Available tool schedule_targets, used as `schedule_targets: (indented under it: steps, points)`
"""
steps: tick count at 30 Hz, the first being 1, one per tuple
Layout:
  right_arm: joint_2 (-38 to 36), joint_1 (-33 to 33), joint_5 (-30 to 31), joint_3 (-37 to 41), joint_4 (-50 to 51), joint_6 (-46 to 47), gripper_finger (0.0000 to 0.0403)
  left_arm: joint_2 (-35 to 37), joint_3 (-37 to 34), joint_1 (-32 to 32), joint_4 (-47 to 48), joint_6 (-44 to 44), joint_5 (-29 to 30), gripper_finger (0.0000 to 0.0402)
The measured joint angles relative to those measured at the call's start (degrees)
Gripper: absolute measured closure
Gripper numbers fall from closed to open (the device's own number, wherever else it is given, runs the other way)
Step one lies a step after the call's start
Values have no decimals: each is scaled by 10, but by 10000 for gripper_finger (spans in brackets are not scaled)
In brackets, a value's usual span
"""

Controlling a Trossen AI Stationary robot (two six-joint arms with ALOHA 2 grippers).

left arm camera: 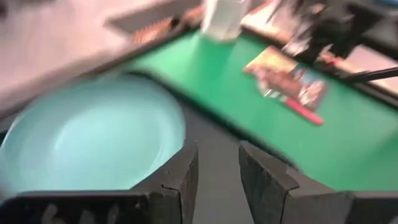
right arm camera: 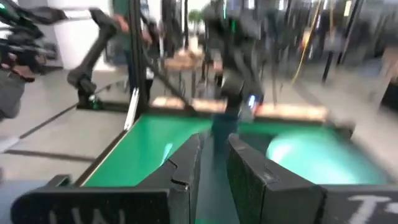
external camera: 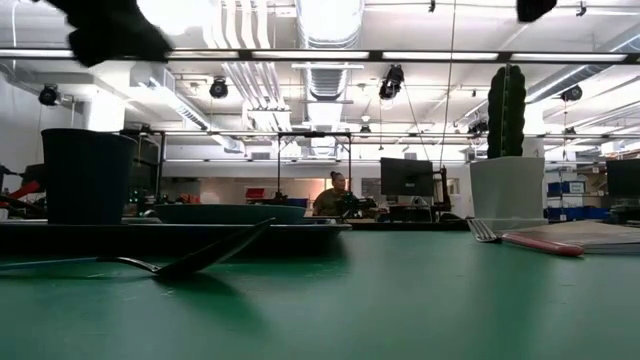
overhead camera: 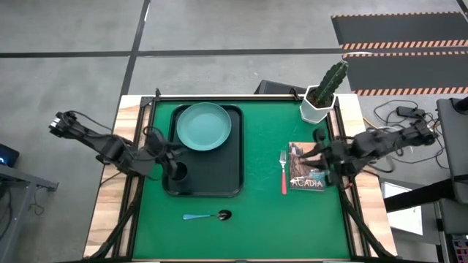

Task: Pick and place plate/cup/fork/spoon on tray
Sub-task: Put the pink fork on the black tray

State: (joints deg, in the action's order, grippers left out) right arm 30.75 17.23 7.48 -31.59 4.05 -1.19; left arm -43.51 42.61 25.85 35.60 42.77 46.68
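Left gripper (overhead camera: 170, 155) sits high over the tray's (overhead camera: 227, 183) left edge, right by the dark round cup (overhead camera: 178, 172); fingers (left arm camera: 180, 177) parted w/ a narrow gap, holding nothing. Your right gripper (overhead camera: 316, 155) hangs over the book (overhead camera: 306, 166), fingers (right arm camera: 186, 171) slightly apart, empty. Teal plate (overhead camera: 204, 126), smooth w/ shallow rim, lies in the tray's far half. Red-handled fork (overhead camera: 284, 174) lies just beside the book; blue-handled spoon (overhead camera: 208, 216) on the green mat (overhead camera: 270, 226), near the tray.

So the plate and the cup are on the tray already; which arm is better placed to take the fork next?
Probably the right. Its hand hovers over the book, just beside the fork. The left hand is over the tray near the cup, so it would need to cross the mat.
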Motion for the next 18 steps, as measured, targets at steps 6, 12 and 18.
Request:
schedule_targets:
  steps: [6,12,18]
  points:
    - [83,0,0,0,50,194,340,-45,-21,0,-201,-207,3,306]
    - [142,0,0,-16,157,403,340,-82,-22,0,-286,-336,4,306]
    - [216,0,27,-79,312,524,340,-98,-22,0,-313,-392,9,306]
